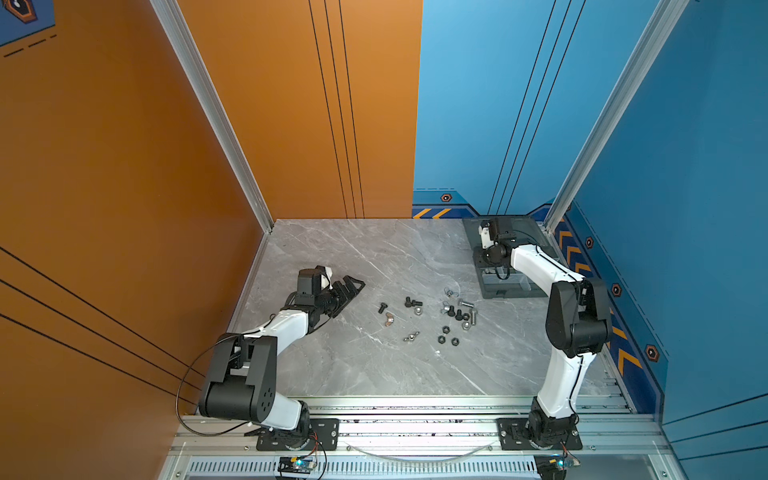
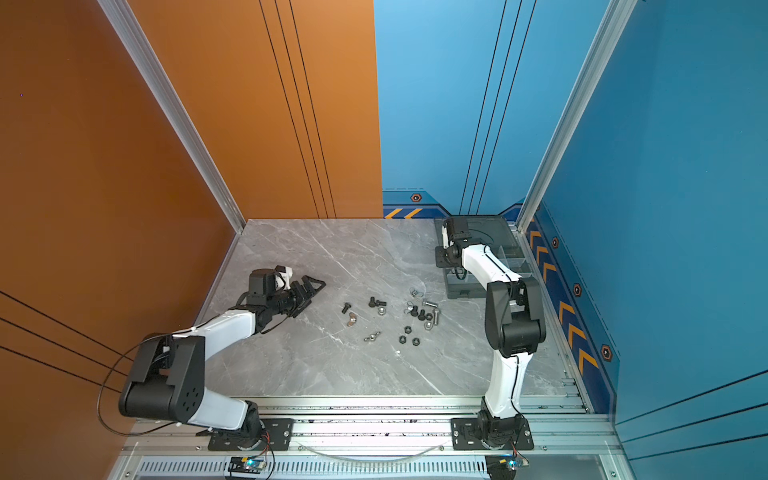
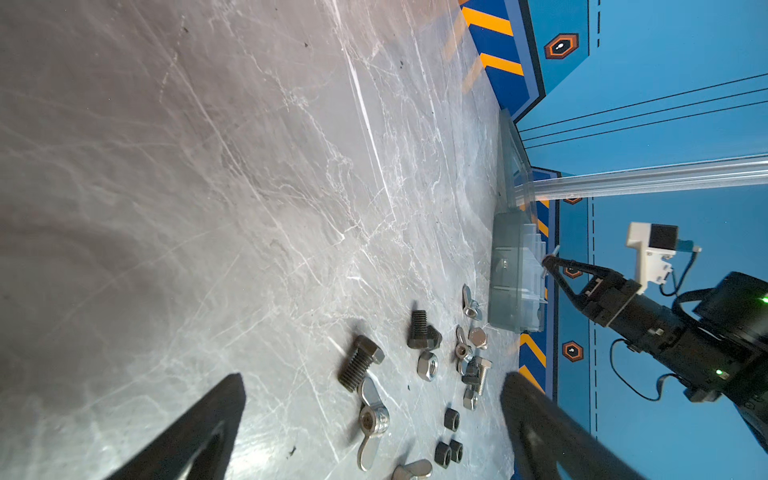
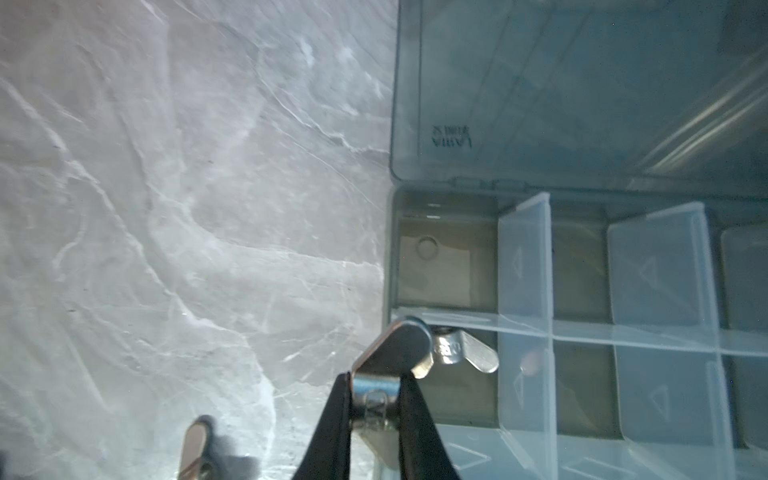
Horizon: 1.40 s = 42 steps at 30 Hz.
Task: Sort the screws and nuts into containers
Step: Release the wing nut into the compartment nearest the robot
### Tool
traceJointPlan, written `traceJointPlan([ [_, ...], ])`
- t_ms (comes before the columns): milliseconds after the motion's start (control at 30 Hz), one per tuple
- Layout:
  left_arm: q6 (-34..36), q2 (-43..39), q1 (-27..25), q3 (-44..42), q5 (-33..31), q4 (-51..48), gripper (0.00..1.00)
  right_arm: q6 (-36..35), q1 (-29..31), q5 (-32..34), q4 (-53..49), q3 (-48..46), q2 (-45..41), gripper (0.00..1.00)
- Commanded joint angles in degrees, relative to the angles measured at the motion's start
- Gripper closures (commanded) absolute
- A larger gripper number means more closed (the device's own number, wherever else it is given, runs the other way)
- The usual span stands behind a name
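Wing nut (image 4: 395,349) in right gripper (image 4: 376,380): clear at wrist, hidden overhead.

Screws (image 1: 412,302), nuts (image 1: 441,339) left-front of containers (image 1: 521,284)

Bright, even overhead light; pale glare streaks the grey marble worktop (image 3: 291,166); the black left end effector (image 3: 374,378) fingers (image 3: 195,432) loom blurred.

table (image 1: 374,374): glossy grey marble-look | screws (image 3: 359,361): matt black metal | wing nut (image 4: 395,349): shiny silver metal | organizer box (image 3: 509,291): smoky translucent plastic
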Motion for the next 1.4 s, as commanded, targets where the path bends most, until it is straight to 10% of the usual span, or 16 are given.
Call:
traceJointPlan([
  [0,-0.3,0.9,-0.5,1.4,0.9,0.5,0.02,1.9,-0.4,4.0,-3.3,2.8,1.2,1.0],
  [900,-0.5,1.2,-1.9,2.9,0.5,-0.3,0.02,1.2,-2.1,5.7,-4.7,1.1,3.6,0.99],
  [1367,-0.5,1.3,-2.5,3.3,0.6,-0.4,0.02,1.7,-2.3,4.5,-5.6,3.3,3.6,0.61],
])
